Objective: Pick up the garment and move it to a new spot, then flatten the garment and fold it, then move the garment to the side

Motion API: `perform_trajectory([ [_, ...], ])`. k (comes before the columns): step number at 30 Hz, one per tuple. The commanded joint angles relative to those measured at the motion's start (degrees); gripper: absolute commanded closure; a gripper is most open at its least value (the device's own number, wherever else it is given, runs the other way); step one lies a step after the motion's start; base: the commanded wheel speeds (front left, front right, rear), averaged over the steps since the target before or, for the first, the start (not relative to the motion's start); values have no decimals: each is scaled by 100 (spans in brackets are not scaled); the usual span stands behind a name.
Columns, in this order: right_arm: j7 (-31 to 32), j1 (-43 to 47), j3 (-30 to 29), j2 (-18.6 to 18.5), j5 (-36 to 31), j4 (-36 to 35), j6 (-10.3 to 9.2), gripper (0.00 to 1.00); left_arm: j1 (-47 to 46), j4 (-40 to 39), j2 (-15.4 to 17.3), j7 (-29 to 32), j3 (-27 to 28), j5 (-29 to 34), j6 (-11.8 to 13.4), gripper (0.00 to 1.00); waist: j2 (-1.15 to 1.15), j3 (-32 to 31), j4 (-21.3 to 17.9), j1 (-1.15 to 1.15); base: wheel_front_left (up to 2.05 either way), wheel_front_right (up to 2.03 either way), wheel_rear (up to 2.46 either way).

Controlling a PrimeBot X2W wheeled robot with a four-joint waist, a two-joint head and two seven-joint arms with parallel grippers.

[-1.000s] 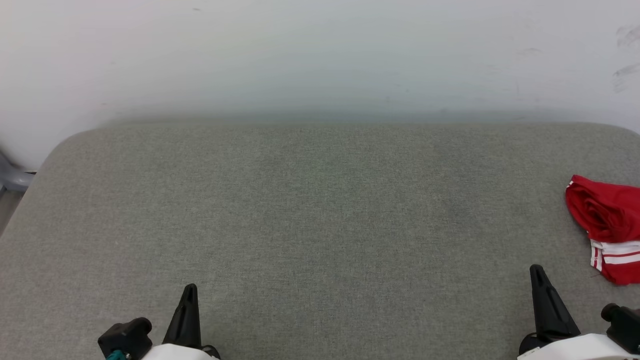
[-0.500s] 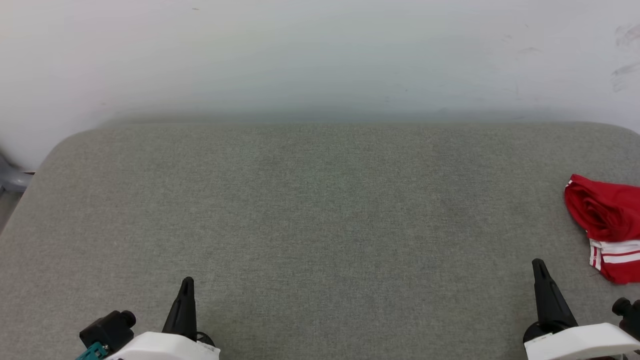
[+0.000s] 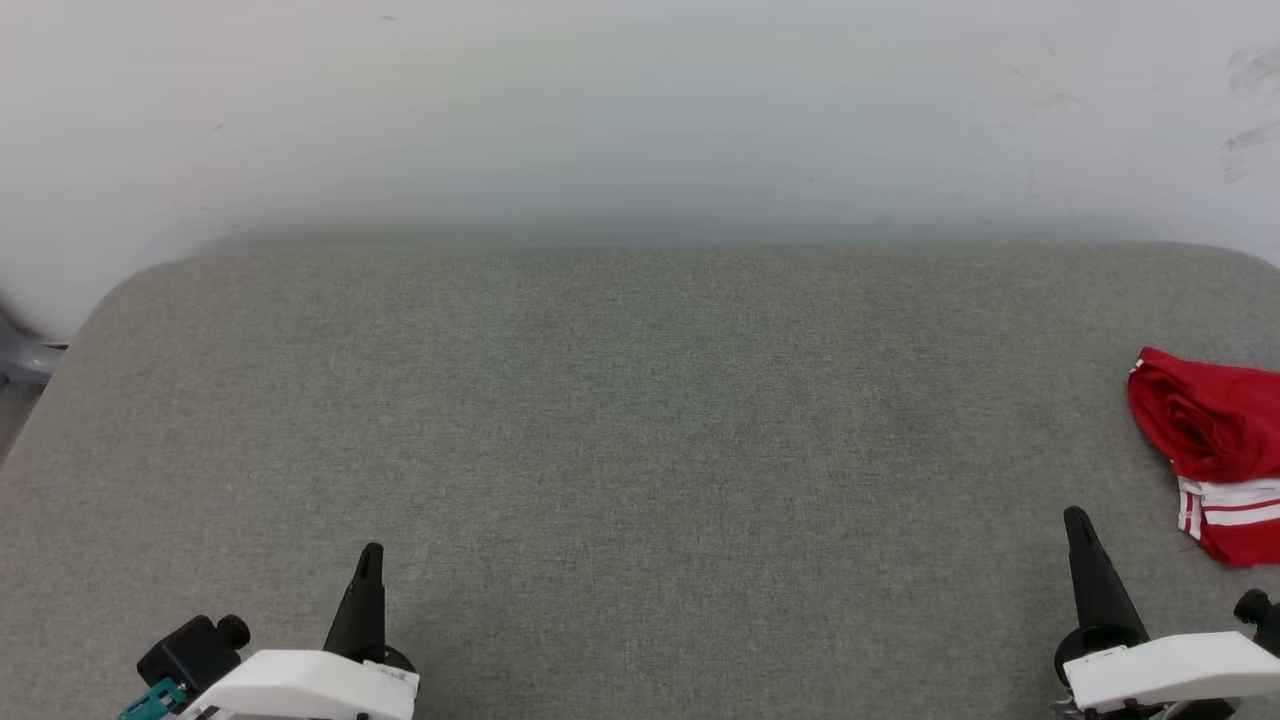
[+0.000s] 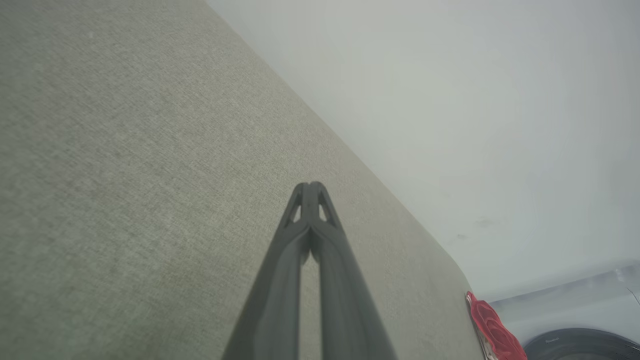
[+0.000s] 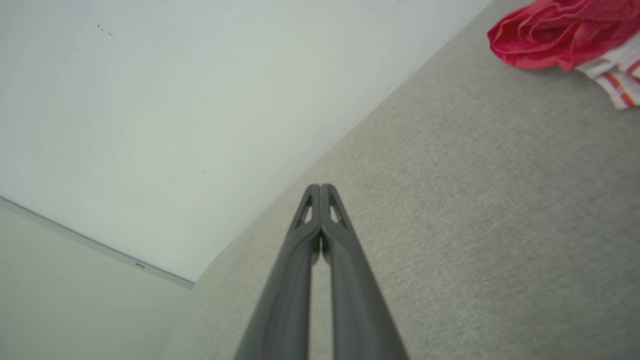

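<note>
The garment [image 3: 1212,450] lies crumpled at the far right edge of the head view, red with a white, red-striped piece showing; part of it runs out of frame. It also appears as the garment [image 5: 560,32] at the top right of the right wrist view and the garment [image 4: 495,332] low right in the left wrist view. My right gripper [image 3: 1076,518] is shut and empty, to the left of and nearer than the garment. My left gripper [image 3: 370,552] is shut and empty at the lower left. The tips of each gripper [image 4: 310,186] meet.
A wide grey fabric-covered surface [image 3: 620,430] with rounded far corners spreads before me, backed by a white wall [image 3: 640,110]. A grey object [image 3: 20,355] sits past the left corner. A dark round shape [image 4: 585,345] lies beyond the surface's right end.
Both arms have crept forward a little, their white wrists coming further into the head view. The garment has not moved.
</note>
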Motion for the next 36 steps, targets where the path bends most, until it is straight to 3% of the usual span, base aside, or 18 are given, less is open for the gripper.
perform_trajectory([
  [1,46,-184,-25,11,219,-28,-1,100,-176,-34,43,52,29,-224,-36,100,0,0,-2,0,0,0,0],
  [36,583,-496,-123,61,2298,208,-2,100,-515,189,42,585,280,-2387,-271,100,0,10,-38,0,0,0,0],
])
